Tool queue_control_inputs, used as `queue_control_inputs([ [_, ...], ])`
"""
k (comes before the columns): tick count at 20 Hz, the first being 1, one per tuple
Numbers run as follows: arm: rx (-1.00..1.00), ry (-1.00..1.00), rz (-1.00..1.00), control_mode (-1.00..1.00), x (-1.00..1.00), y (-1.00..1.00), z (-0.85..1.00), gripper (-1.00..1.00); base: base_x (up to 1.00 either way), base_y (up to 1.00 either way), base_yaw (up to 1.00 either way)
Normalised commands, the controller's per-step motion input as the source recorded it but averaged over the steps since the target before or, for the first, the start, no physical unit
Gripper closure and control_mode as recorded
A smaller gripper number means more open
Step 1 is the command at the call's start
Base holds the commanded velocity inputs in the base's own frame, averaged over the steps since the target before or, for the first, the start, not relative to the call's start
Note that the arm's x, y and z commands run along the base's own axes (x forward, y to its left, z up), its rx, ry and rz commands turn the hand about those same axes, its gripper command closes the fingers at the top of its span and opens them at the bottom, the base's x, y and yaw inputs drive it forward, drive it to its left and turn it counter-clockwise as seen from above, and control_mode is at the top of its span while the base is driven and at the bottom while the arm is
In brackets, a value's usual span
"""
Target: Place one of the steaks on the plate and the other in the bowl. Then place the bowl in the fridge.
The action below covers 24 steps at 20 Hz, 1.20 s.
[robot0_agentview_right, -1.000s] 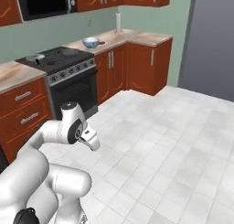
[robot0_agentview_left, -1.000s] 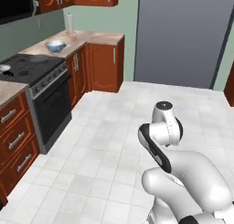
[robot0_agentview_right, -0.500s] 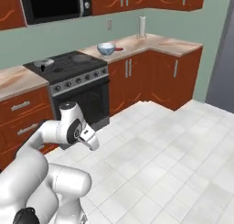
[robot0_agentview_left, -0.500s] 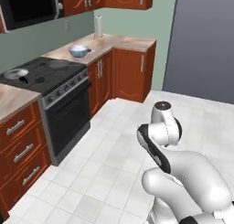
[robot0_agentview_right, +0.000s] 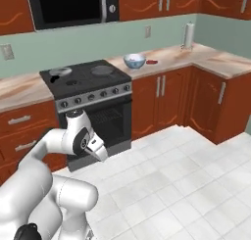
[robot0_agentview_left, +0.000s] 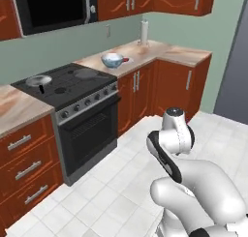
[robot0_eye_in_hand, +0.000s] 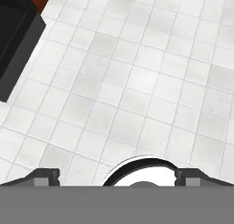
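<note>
Tool [robot0_eye_in_hand: 117,175]: released, tips spread as wide as they go, clutching nothing, aimed down at bare floor tiles [robot0_eye_in_hand: 137,81] with the black oven front [robot0_eye_in_hand: 13,45] at 10 o'clock in the hand view.

Nothing of the task done yet, judging by the layout. Blue-patterned bowl [robot0_agentview_left: 112,60] on the desk [robot0_agentview_left: 164,50], at 11 o'clock from the arm in the left base view and well apart from it. One bright red steak [robot0_agentview_right: 152,62] just beside the bowl at its 3 o'clock in the right base view. Second steak and plate too small or hidden to tell. Grey panel [robot0_agentview_left: 240,71] at 2 o'clock in the left base view, possibly the fridge; cannot say for sure.

Risks from here:
- Clipping the stove [robot0_agentview_left: 68,81] or the cabinet corner while closing in, because of the tight L-shaped run of cabinets.
- Mistaking the grey frying pan [robot0_agentview_left: 38,80] at 9 o'clock of the bowl for the plate.
- Pinching a thin, soft steak flat against the desk and losing it, or shoving it into the bowl's wall, given how close the two lie.
- Knocking the paper towel roll [robot0_agentview_left: 144,33], at 1 o'clock of the bowl, on a long reach.

Surface: pale, beige-veined stone, smooth, likely slick. Room: red-brown wooden cabinets, green wall, black microwave [robot0_agentview_left: 48,8] above the stove, white tiled floor with open space at 3 o'clock.
</note>
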Motion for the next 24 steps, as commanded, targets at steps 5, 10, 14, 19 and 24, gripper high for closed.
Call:
queue_control_inputs([
  [5, 0.0, 0.0, 0.0, 1.0, 0.0, 0.0, 0.0, -1.0, 0.98, -0.42, 0.45],
  [10, 0.0, 0.0, 0.0, 1.0, 0.0, 0.0, 0.0, -1.0, 0.95, -0.71, 0.29],
  [14, 0.0, 0.0, 0.0, 1.0, 0.0, 0.0, 0.0, -1.0, 0.85, -0.97, 0.34],
  [19, 0.0, 0.0, 0.0, 1.0, 0.0, 0.0, 0.0, -1.0, 1.0, -0.57, 0.59],
  [24, 0.0, 0.0, 0.0, 1.0, 0.0, 0.0, 0.0, -1.0, 0.79, -0.71, 0.58],
])
